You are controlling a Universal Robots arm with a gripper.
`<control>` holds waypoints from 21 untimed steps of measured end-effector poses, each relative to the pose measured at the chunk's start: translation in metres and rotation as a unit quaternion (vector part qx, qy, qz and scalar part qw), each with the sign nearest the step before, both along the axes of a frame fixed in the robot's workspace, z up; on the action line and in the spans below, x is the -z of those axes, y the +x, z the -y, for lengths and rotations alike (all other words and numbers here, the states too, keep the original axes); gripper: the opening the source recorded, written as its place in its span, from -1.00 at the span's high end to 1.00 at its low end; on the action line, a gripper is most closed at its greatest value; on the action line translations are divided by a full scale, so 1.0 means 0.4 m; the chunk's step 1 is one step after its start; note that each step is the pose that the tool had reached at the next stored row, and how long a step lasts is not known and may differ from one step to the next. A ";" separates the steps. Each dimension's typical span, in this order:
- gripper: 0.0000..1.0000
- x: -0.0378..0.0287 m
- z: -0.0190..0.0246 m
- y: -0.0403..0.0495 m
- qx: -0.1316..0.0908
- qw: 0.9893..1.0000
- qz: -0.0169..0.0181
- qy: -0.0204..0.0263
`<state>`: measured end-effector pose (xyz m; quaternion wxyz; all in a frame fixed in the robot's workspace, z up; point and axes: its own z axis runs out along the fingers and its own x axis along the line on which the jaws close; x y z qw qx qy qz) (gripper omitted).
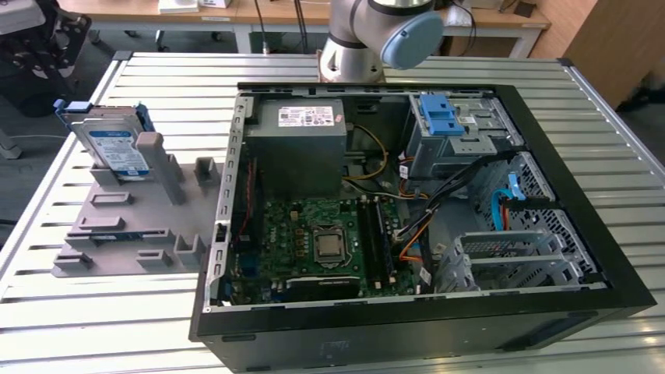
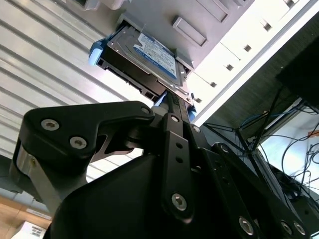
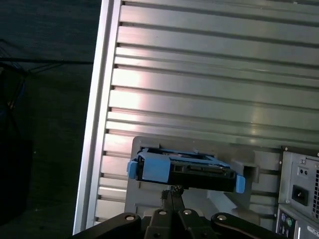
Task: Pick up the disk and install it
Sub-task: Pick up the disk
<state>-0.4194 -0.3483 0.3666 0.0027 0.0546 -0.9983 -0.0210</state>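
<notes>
1. Disk point(image 2: 154, 52) lies straight ahead of the jaws in both wrist views, not between them. The jaws are pressed together with nothing held.
2. Its blue carrier frame point(image 3: 149, 168) faces the first wrist view edge-on.
3. In the upper left of the exterior view it stands on edge in a grey slotted holder point(image 1: 124, 226).
4. That holder rests on a ribbed metal desk point(image 1: 104, 331), beside an open black computer case point(image 1: 416, 321) at centre and right.
5. Behind the case, top centre, rises the arm point(image 1: 369, 35); wooden tables point(image 1: 135, 9) stand farther back.
</notes>
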 end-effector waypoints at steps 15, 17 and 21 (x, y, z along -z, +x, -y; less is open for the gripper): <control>0.79 0.000 0.000 -0.001 -0.062 0.998 0.000 0.000; 0.79 0.000 0.000 -0.001 -0.070 0.998 0.000 0.000; 0.79 0.000 0.000 -0.002 -0.084 0.996 0.000 0.000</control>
